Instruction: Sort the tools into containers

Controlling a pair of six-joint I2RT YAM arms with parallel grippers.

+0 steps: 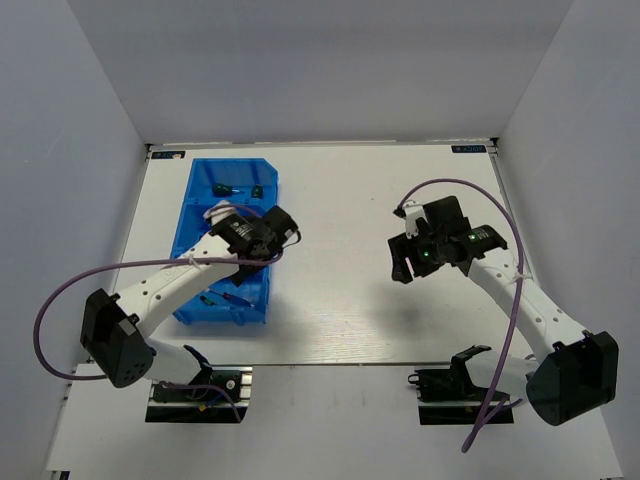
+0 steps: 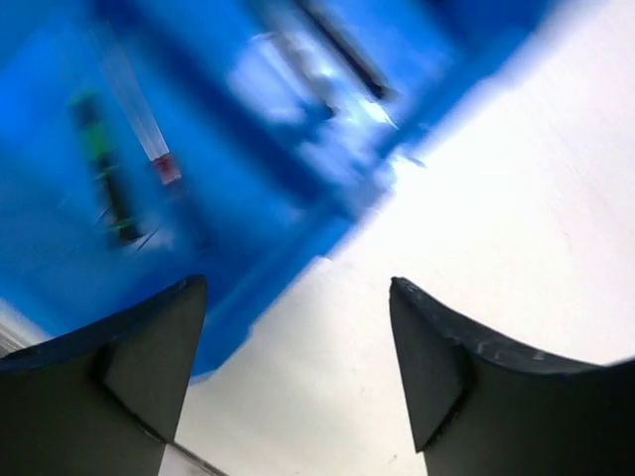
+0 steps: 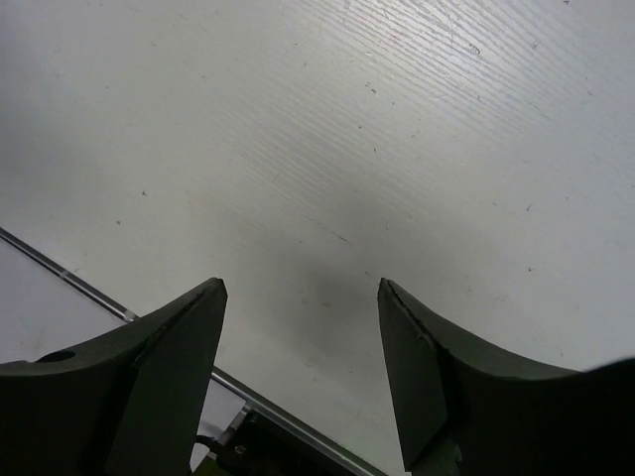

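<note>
The blue bin (image 1: pixel 200 215) stands at the left of the table, with cross walls dividing it. Two green-handled screwdrivers (image 1: pixel 222 189) lie in its far compartment, and a thin purple-handled tool (image 1: pixel 232 298) lies in the near one. My left gripper (image 1: pixel 280 238) hovers over the bin's right wall, open and empty. The left wrist view is blurred: the open left gripper (image 2: pixel 296 288) is over the bin's edge (image 2: pixel 248 268), with a green-handled screwdriver (image 2: pixel 104 178) and a dark hex key (image 2: pixel 342 45) inside the bin. My right gripper (image 1: pixel 403 262) is open and empty above bare table; it also shows in the right wrist view (image 3: pixel 301 288).
The white table (image 1: pixel 340 300) lies between the two arms. Grey walls close in the left, back and right. A metal rail at the table's edge (image 3: pixel 89 288) shows in the right wrist view. Purple cables (image 1: pixel 470 185) loop off both arms.
</note>
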